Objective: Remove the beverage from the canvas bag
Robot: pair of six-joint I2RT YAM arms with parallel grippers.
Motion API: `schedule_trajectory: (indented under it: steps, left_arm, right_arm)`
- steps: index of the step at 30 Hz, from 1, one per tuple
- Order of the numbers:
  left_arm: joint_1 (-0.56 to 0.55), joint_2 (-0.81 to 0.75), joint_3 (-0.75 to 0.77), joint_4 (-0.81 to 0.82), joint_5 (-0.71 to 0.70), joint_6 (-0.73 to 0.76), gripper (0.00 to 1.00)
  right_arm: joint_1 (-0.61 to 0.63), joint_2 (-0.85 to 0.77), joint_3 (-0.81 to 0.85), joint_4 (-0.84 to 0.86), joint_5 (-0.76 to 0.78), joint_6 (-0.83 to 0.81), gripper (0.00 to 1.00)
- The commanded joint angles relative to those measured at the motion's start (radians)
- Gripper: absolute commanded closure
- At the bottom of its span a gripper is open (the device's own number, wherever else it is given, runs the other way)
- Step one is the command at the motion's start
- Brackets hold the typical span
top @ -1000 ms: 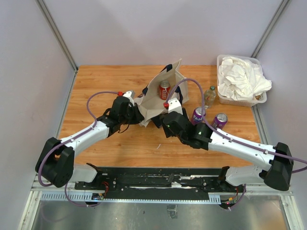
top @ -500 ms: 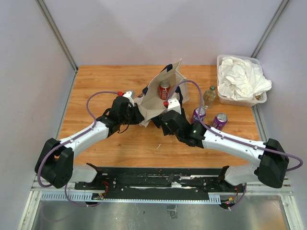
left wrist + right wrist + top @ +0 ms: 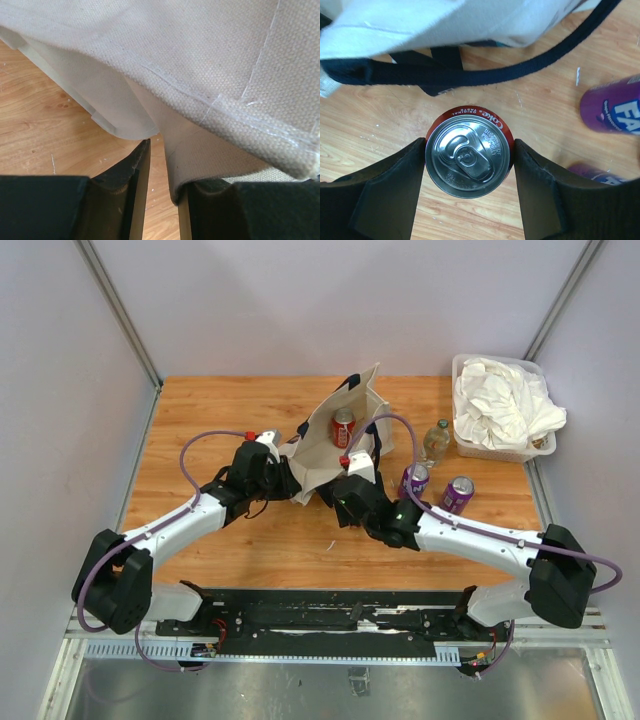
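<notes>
Setting: pale lilac walls boxed in a wooden worktop (image 3: 220, 410); arm bases sat at 6 o'clock.
Bag: the canvas bag (image 3: 322, 445) lay mid-worktop, slumped open with one side propped up. Its navy strap (image 3: 495, 74) trailed over the wood.
Left side: the left gripper (image 3: 162, 167) was at the bag's 8 o'clock corner. Its jaws were almost together with a fold of canvas against the right finger only, so it did not hold the bag.
Right side: the right gripper (image 3: 469, 142) was at the bag's 6 o'clock, pointing down. Both fingers pressed the sides of the cola can (image 3: 468, 160), gripping it as far as the wrist view showed.
Can location: outside the bag, upright, lid toward the wrist camera. Bare wood was all round it, with the bag edge and strap at 12 o'clock. Resting or lifted: could not tell. It was hidden under the wrist in the top view.
Other red can (image 3: 343, 427): on the bag's opened inner face, at 12 o'clock from the right gripper; it read as a separate can.
Bystanders: two purple cans (image 3: 413, 480) were at 3 o'clock of the right gripper. A bottle (image 3: 436, 440) stood beside a tub (image 3: 480, 450) of white cloths at 2 o'clock.
Progress: judged mostly done. One drink was clear of the bag but not released. Left: set it down and open the gripper; the other red can may need the same.
</notes>
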Motion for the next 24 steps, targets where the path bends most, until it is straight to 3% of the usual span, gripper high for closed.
schedule_trajectory:
  steps: [1,10,13,14,16,18,19,21,24]
  left_arm:
    - [-0.01,-0.002,-0.019,-0.058,0.006,0.01,0.69]
    - [-0.01,0.008,-0.014,-0.058,0.005,0.005,0.69]
    - [-0.01,0.012,-0.014,-0.058,0.005,0.004,0.69]
    - [-0.01,0.012,-0.014,-0.058,0.006,0.004,0.69]
    - [-0.011,0.013,-0.014,-0.06,0.005,0.002,0.69]
    - [-0.01,0.014,-0.013,-0.061,0.005,0.002,0.69]
    - [-0.01,0.014,-0.014,-0.06,0.005,0.002,0.69]
    - [-0.011,0.014,-0.013,-0.061,0.005,0.002,0.69]
    - [-0.01,0.014,-0.014,-0.062,0.002,0.002,0.69]
  right_arm:
    - [-0.019,-0.057,-0.049,-0.002,0.032,0.109,0.99]
    - [-0.02,-0.177,-0.186,-0.079,0.047,0.21,0.98]
    - [-0.02,-0.195,-0.205,-0.102,0.051,0.235,0.94]
    - [-0.021,-0.199,-0.208,-0.111,0.054,0.243,0.88]
    - [-0.022,-0.2,-0.211,-0.128,0.056,0.253,0.65]
    - [-0.022,-0.198,-0.208,-0.147,0.061,0.26,0.24]
    - [-0.022,-0.194,-0.202,-0.164,0.066,0.265,0.12]
    - [-0.022,-0.183,-0.185,-0.191,0.079,0.267,0.0]
    - [-0.022,-0.169,-0.151,-0.218,0.092,0.243,0.01]
